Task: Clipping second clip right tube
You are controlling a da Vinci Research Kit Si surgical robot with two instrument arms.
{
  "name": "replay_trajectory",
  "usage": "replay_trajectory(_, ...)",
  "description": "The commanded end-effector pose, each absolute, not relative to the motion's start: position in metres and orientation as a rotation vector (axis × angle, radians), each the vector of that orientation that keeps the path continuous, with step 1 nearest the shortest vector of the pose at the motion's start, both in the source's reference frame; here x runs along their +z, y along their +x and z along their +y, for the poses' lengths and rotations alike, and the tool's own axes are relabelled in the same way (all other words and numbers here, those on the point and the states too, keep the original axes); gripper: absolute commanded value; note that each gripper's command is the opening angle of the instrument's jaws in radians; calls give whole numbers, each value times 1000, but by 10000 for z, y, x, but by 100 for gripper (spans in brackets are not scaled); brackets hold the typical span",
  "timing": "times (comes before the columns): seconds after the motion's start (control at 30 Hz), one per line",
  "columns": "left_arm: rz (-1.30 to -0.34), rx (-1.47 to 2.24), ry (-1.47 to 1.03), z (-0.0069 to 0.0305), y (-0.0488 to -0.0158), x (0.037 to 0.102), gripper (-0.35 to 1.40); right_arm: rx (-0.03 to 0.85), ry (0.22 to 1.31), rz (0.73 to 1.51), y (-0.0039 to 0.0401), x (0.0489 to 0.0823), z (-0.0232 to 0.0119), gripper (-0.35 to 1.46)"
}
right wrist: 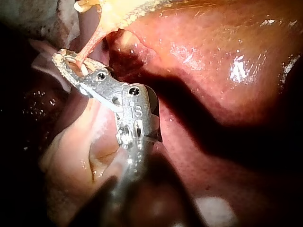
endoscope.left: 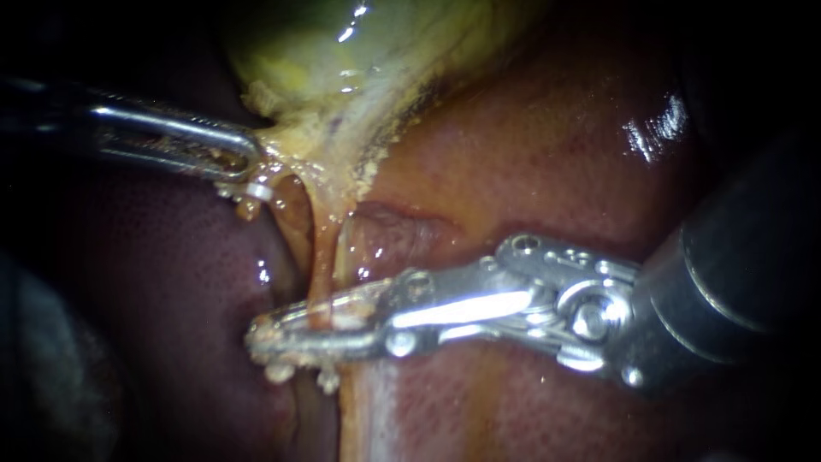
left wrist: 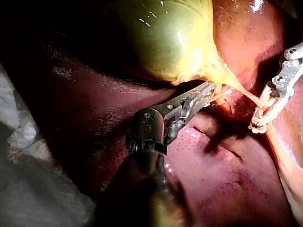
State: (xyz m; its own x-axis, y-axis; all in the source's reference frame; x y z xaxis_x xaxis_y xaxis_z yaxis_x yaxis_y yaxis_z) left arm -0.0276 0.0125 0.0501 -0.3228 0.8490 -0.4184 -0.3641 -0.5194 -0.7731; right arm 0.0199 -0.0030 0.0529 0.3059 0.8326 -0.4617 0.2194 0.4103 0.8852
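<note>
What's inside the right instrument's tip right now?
A thin tube from the gallbladder passes through the tip of the right instrument. Yellowish debris cakes that tip, hiding whether a clip sits inside.

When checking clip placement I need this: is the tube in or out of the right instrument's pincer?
In: the tube passes between the two halves of the open pincer of the right instrument.

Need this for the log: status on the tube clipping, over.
Left instrument shut on tissue by gallbladder. Right instrument open around tube. Nothing in the way.
</note>
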Motion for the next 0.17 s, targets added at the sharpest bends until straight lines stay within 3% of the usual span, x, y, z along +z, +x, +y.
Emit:
replay_trajectory(0.03, -723, 1928, -1074, 125, -277, 501, -35, 542, 1111, 1227, 199, 529, -31, -35)
replay_trajectory(0.17, -722, 1927, -1074, 125, -278, 502, -35, 541, 1111, 1227, 199, 530, -31, -35)
